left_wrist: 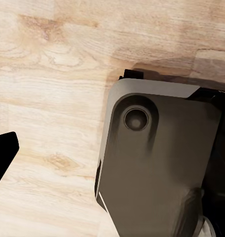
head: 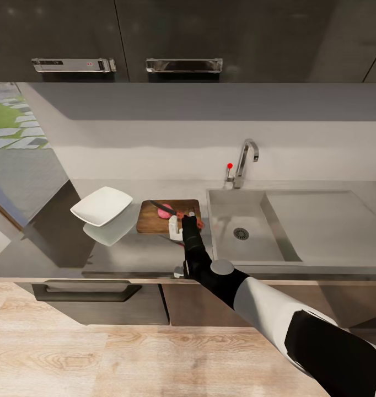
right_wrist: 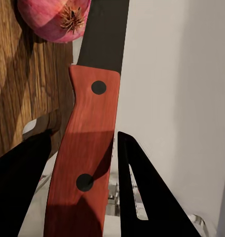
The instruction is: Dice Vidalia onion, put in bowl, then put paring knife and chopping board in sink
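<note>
My right gripper [head: 186, 218] is shut on the red handle of the paring knife [right_wrist: 87, 148], over the near right corner of the chopping board [head: 149, 220]. The dark blade [head: 163, 207] points away to the left and passes close beside the pink Vidalia onion [head: 166, 212], which rests whole on the board with its root tuft [right_wrist: 71, 17] showing. Left of the board, the white bowl [head: 101, 205] stands on the countertop [head: 127, 253]. The sink [head: 237, 251] is right of the board. My left gripper [left_wrist: 112, 148] hangs open over the floor, one black finger [left_wrist: 3, 153] showing.
The chrome faucet [head: 244, 160] stands behind the basin, whose drain [head: 241, 234] is bare, and the drainboard [head: 326, 220] stretches to the right. Dark wall cabinets [head: 182, 38] hang above the counter. Beneath my left wrist lie the robot's dark base [left_wrist: 157, 168] and the wooden floor [left_wrist: 48, 64].
</note>
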Controlling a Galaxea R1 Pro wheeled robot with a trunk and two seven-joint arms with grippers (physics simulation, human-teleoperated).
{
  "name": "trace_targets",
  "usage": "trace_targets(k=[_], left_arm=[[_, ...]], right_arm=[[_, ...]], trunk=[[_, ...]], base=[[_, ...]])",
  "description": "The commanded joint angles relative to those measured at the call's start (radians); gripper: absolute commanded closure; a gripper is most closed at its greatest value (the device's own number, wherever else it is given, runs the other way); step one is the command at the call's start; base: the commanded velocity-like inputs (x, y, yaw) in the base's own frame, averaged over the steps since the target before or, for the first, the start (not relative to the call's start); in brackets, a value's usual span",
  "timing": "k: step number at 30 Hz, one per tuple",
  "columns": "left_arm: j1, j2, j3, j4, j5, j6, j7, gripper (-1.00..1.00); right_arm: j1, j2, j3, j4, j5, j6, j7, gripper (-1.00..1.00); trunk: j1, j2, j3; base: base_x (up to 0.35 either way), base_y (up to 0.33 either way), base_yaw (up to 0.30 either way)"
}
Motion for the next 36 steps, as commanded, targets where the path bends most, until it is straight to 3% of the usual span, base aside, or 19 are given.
trace_targets(k=[1, 4, 23, 26, 28, 31, 36], left_arm=[[-0.002, -0.001, -0.008, 0.004, 0.006, -0.006, 0.001, -1.00], [-0.002, -0.001, -0.009, 0.004, 0.006, -0.006, 0.001, -1.00], [-0.002, -0.001, -0.009, 0.004, 0.006, -0.006, 0.001, -1.00], [-0.002, -0.001, -0.009, 0.004, 0.006, -0.006, 0.001, -1.00], [-0.002, -0.001, -0.008, 0.004, 0.006, -0.006, 0.001, -1.00], [-0.002, -0.001, -0.008, 0.004, 0.006, -0.006, 0.001, -1.00], [-0.002, -0.001, -0.009, 0.004, 0.006, -0.005, 0.001, -1.00]], right_arm=[[-0.002, 0.000, 0.006, 0.024, 0.004, 0.007, 0.002, 1.00], [-0.002, 0.000, 0.005, 0.103, -0.021, -0.050, 0.000, 1.00], [-0.002, 0.000, 0.000, 0.090, -0.039, -0.076, -0.002, 1.00], [-0.002, 0.000, -0.045, 0.065, -0.064, -0.095, -0.003, 1.00], [-0.002, 0.000, -0.116, 0.028, -0.077, -0.098, -0.003, 1.00], [-0.002, 0.000, -0.192, -0.007, -0.082, -0.100, 0.000, 1.00], [-0.002, 0.000, -0.216, -0.016, -0.084, -0.101, 0.001, 1.00]], trunk=[[0.001, -0.002, -0.002], [0.001, -0.002, -0.002], [0.001, -0.002, -0.002], [0.001, -0.002, -0.002], [0.001, -0.002, -0.002], [0.001, -0.002, -0.002], [0.001, -0.002, -0.002]], base=[[0.000, 0.000, 0.000], [0.000, 0.000, 0.000], [0.000, 0.000, 0.000], [0.000, 0.000, 0.000], [0.000, 0.000, 0.000], [0.000, 0.000, 0.000], [0.000, 0.000, 0.000]])
